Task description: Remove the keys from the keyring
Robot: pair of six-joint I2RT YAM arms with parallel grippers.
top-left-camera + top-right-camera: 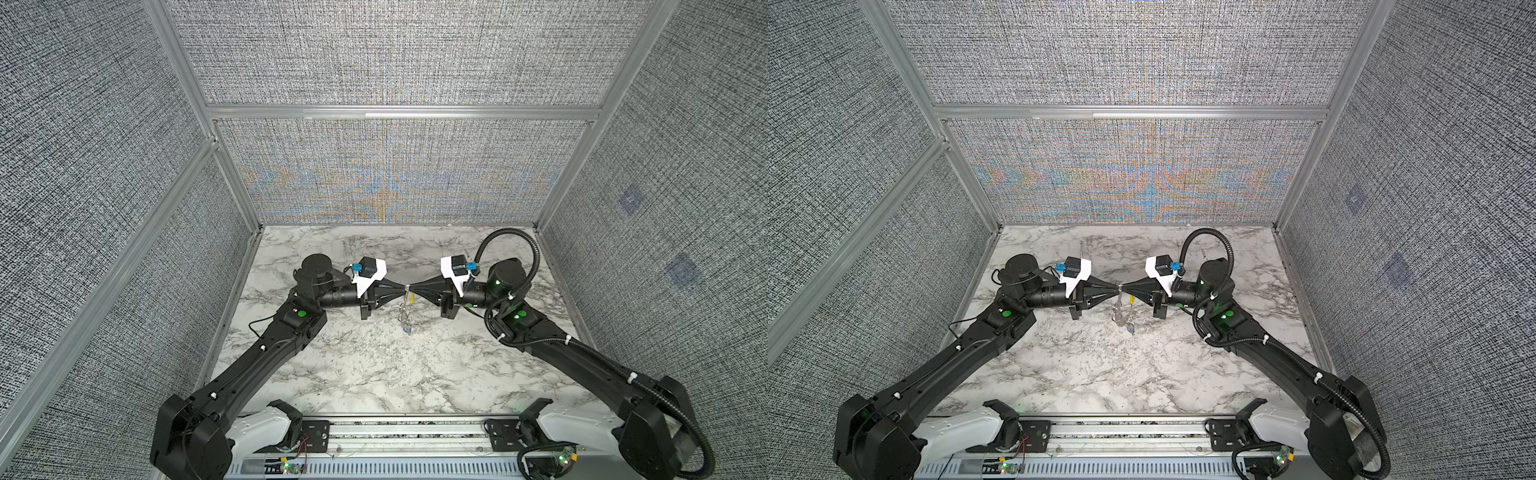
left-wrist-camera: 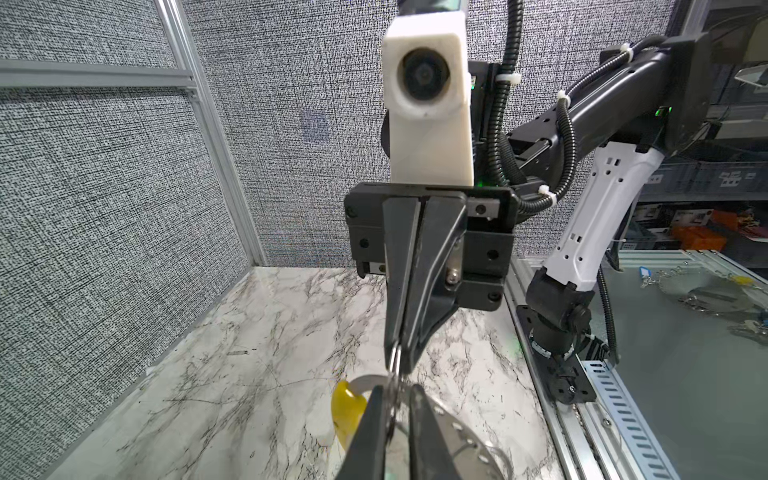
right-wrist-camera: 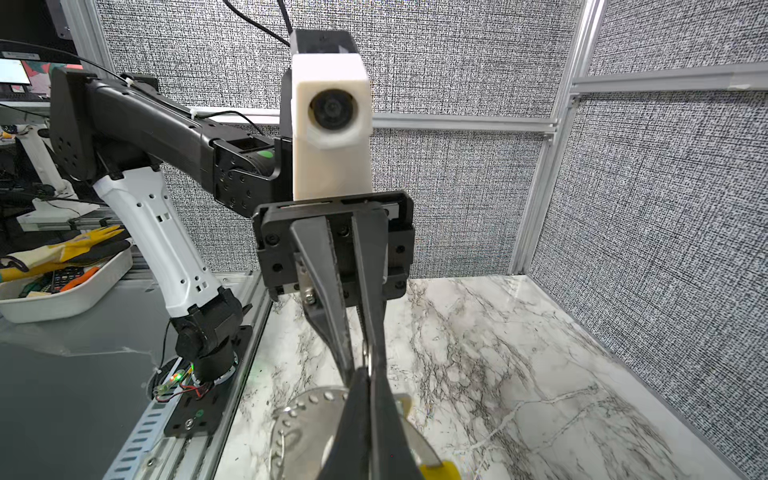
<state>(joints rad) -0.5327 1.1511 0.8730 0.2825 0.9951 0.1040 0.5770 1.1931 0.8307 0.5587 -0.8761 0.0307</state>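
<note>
Grey wire is all the keyring (image 2: 368, 379) amounts to. It hangs in the air over the middle of the table (image 1: 374, 374), pinched at its top. A yellow key or tag hangs just below the pinch. Below, the keys (image 1: 406, 326) dangle on the hoop. The blue key (image 1: 1131, 330) is lowest, and the pale one is too small to pick out cleanly. Whether they clear the marble I cannot tell from above. A flat metal disc (image 3: 307, 415) with holes round its edge hangs there too; how it joins the hoop I cannot see.

The left gripper (image 1: 401, 287) and right gripper (image 1: 414, 287) come in level from opposite sides and meet tip to tip on that top stretch of wire. The right one's fingers (image 2: 432, 270) are pressed flat together with only the wire between them. The left one's fingers (image 3: 328, 291) close on the wire right beside it, with a gap showing only back toward the palm.

I'd say it is held high so the keys' own weight slides them to the bottom, away from both grips. Two pinches so close together could then work the wire apart where the hoop opens. No key is off yet, so the job looks barely begun. The risk is the thin wire slipping out of one pinch and the whole bunch swinging.
</note>
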